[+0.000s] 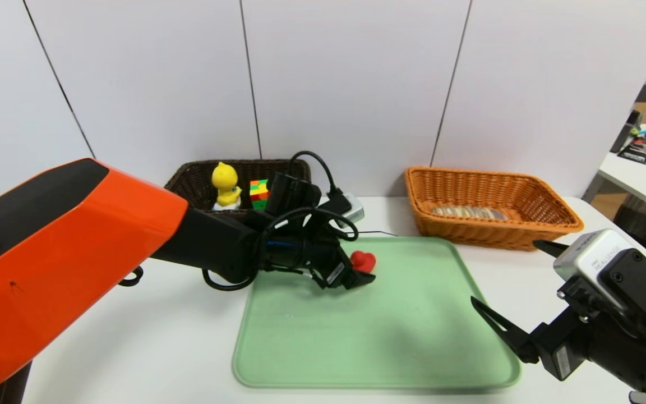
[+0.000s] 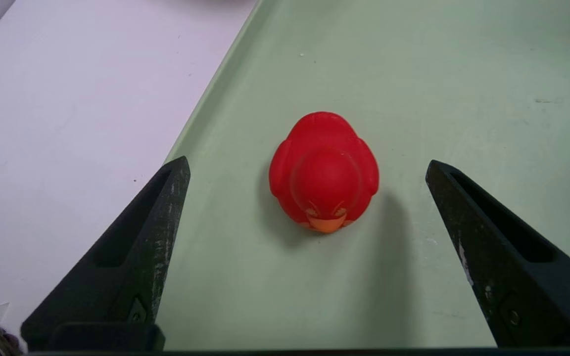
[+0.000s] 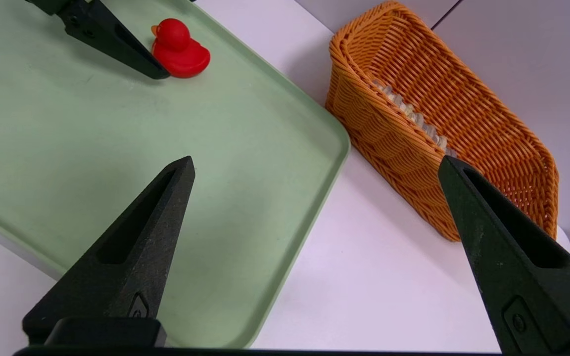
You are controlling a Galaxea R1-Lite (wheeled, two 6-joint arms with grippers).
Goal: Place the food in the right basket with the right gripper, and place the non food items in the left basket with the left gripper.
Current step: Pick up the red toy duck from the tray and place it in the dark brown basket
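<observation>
Spread wide, the left end effector [image 2: 307,168] hovers over the green tray's [image 1: 413,336] far edge — straddling the red rubber duck [image 2: 324,170] without touching. Right end effector [image 3: 314,165] — also spread — hangs near the worktop's [image 1: 132,336] right edge.

**One brand mark legible**

The silver camera housing [image 1: 592,253] mounted above the right gripper [image 1: 511,275] carried the word "REALSENSE", with a smaller line over it too small to read. A white label [image 1: 335,273] beside that camera's counterpart on the left wrist was unreadable.
</observation>
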